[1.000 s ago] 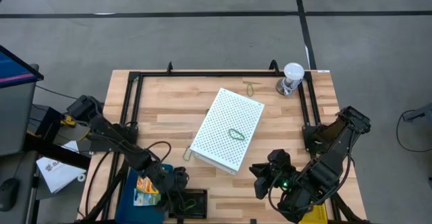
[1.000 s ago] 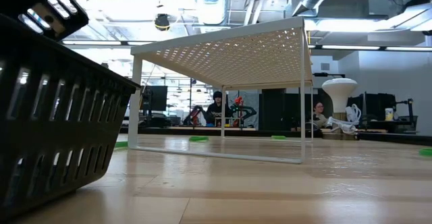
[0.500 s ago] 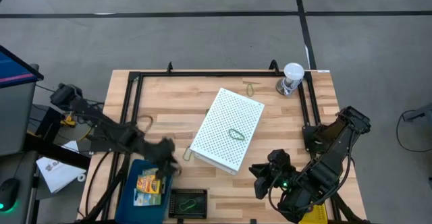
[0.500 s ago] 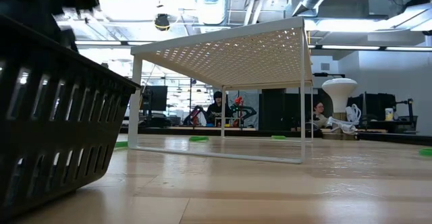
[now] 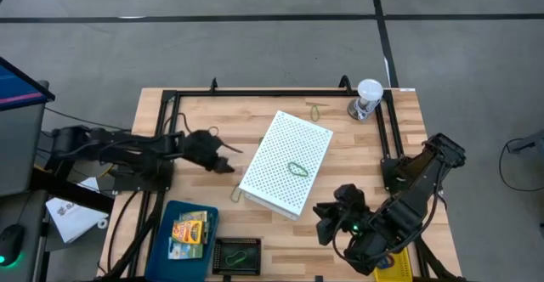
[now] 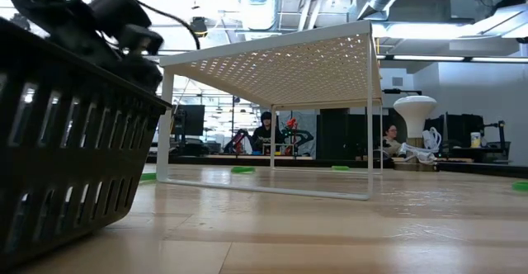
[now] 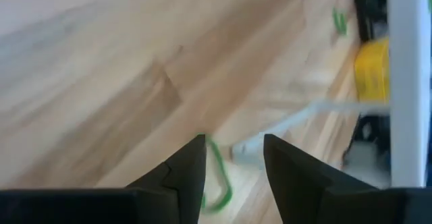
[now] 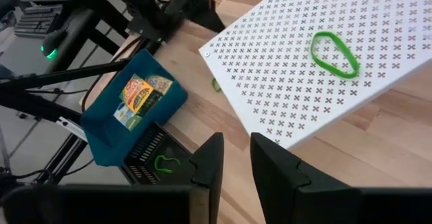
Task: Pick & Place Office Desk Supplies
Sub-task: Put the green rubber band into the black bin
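My left gripper (image 5: 229, 164) hovers open over bare wood just left of the big white perforated box (image 5: 286, 163). A green rubber band (image 7: 219, 181) lies on the table just beyond its fingertips, by the box's near-left corner (image 5: 235, 195). Another green band (image 8: 333, 52) rests on the box top. Yellow-orange crayon boxes (image 5: 189, 232) lie in a blue tray (image 5: 161, 231). A black basket (image 5: 236, 255) holds a green band (image 8: 164, 162). An olive band (image 5: 315, 108) lies at the far side. My right gripper (image 8: 235, 162) waits open, raised above the near right.
A clear cup with a white lid (image 5: 367, 98) stands at the far right corner. A black frame (image 5: 255, 93) runs along the table's far, left and right sides. In the low view the black basket (image 6: 66, 158) fills the left foreground. People sit far off in the room behind.
My left gripper has swung from over the black basket at the near edge toward the far side and the white box, rolling its wrist as it went. It now stretches in from the left over bare wood.
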You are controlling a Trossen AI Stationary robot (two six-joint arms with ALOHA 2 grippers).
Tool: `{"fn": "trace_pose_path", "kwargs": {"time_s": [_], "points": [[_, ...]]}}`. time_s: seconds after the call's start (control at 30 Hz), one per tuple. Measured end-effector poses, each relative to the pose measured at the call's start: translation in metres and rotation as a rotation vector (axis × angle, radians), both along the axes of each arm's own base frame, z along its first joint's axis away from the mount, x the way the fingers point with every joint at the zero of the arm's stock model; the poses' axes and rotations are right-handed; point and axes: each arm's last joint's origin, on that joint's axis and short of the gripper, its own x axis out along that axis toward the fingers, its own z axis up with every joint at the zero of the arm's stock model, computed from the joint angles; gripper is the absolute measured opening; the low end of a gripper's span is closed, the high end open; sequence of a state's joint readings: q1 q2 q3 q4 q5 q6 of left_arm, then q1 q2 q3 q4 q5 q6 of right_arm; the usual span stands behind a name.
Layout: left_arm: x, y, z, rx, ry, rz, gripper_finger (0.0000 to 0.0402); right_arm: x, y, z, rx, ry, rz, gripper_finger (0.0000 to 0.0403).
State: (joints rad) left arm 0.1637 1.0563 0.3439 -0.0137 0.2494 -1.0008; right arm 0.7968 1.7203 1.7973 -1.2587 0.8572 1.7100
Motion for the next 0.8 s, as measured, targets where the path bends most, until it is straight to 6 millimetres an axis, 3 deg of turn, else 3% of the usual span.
{"fn": "trace_pose_path", "kwargs": {"time_s": [0.27,0.8], "points": [[0.007,0.008,-0.017,-0.291,0.089,0.063,0.0150,0.000,0.000,0.000,0.018,0.011,0.005,0.0072],[0.014,0.004,-0.021,-0.634,0.191,0.305,0.0234,-0.006,0.008,0.000,0.047,-0.001,0.015,0.0072]]}}
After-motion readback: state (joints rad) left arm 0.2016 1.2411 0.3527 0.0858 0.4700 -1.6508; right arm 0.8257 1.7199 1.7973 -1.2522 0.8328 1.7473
